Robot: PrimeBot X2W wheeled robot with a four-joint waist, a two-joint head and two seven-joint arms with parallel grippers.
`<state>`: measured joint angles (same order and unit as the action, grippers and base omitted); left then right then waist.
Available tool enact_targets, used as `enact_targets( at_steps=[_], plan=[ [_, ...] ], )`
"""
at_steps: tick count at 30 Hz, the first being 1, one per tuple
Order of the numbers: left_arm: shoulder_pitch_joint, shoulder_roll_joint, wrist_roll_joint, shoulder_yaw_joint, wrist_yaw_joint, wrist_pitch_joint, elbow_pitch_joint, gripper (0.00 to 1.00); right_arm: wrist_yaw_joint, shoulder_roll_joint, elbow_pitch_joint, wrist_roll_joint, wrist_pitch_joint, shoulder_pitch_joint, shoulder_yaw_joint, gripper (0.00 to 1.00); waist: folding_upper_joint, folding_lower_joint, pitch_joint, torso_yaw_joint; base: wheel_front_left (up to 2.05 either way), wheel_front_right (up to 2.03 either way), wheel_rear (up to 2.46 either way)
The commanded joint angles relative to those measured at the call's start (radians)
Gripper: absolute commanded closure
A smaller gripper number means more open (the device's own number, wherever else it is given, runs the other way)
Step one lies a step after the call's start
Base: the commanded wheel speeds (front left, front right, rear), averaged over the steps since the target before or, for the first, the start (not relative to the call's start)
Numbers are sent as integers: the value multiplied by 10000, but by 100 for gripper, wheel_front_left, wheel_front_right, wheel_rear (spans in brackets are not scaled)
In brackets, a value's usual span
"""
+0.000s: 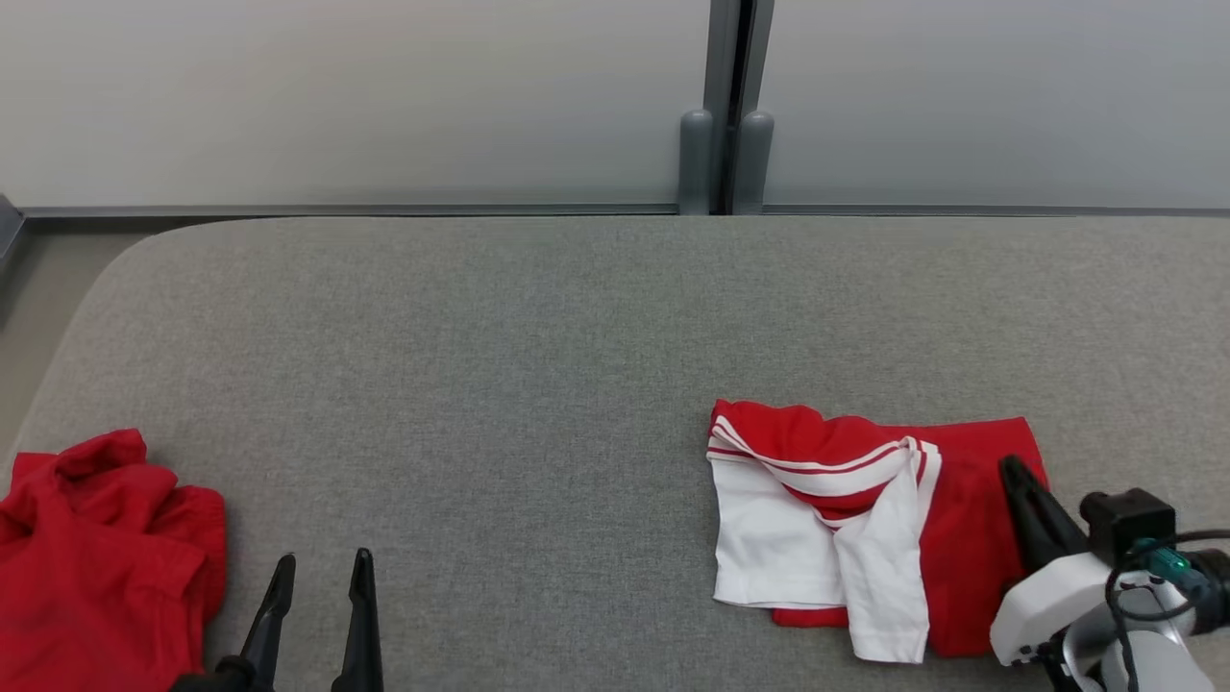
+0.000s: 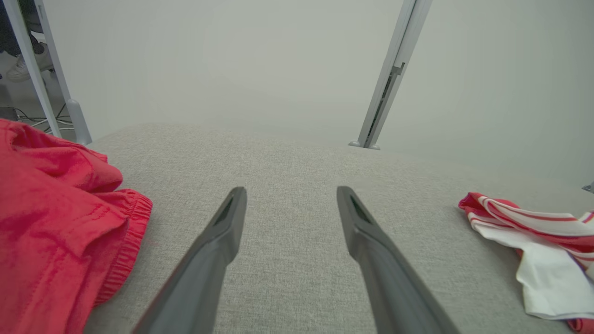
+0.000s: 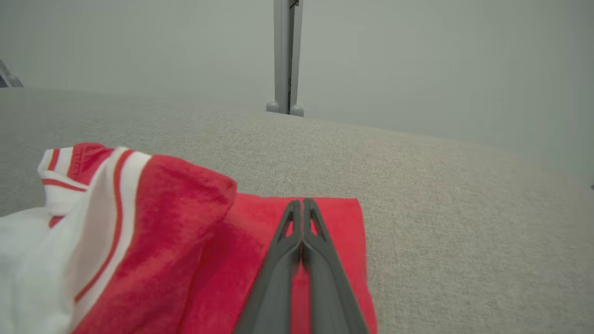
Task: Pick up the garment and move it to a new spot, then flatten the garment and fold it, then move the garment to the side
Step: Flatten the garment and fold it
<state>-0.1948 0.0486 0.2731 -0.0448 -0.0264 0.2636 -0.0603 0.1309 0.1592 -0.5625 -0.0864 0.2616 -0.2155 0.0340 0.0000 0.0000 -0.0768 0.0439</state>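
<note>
I have the right gripper (image 3: 302, 204) pressed closed over the folded red-and-white garment (image 1: 870, 524) directly beneath it, gripping nothing I can see, while my left gripper (image 1: 322, 577) gapes apart.

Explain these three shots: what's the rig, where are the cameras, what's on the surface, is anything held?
It is a wheeled two-armed robot. One picture comes from a head camera looking down; the other two come from wrist cameras looking along each gripper's two dark fingers. On the grey fabric-covered table lie a folded red and white striped garment at the right and a crumpled plain red garment at the left. The left gripper is open and holds nothing. The right gripper is shut, with its tips over the folded garment's red right edge; whether cloth is pinched between them is not clear.
</note>
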Motion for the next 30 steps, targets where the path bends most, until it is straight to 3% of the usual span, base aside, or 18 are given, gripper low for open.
enact_targets(
  at_steps=[1,6,12,23,27,30],
  plan=[
    [195,36,-19,2,-34,11,23,0,-2,-54,-413,16,47,-319,128,100,0,0,-186,139,0,0,0],
    [292,38,-87,1,-19,11,-22,0,-2,-138,-1425,-223,49,-932,481,100,0,0,-315,303,0,0,0],
    [318,38,-42,-8,30,11,-58,0,-2,-165,-934,-720,48,-647,1293,100,0,0,-270,447,0,0,0],
    [187,38,80,15,142,11,-34,0,-2,242,415,-1674,49,136,4112,100,0,0,-130,436,0,0,0],
    [144,36,141,61,160,11,-30,0,-2,530,46,-2061,50,2,5689,100,0,0,-52,256,0,0,0],
    [118,38,174,51,157,11,-47,0,-2,515,-205,-2256,48,-236,6313,100,0,0,-5,128,0,0,0]
  ],
)
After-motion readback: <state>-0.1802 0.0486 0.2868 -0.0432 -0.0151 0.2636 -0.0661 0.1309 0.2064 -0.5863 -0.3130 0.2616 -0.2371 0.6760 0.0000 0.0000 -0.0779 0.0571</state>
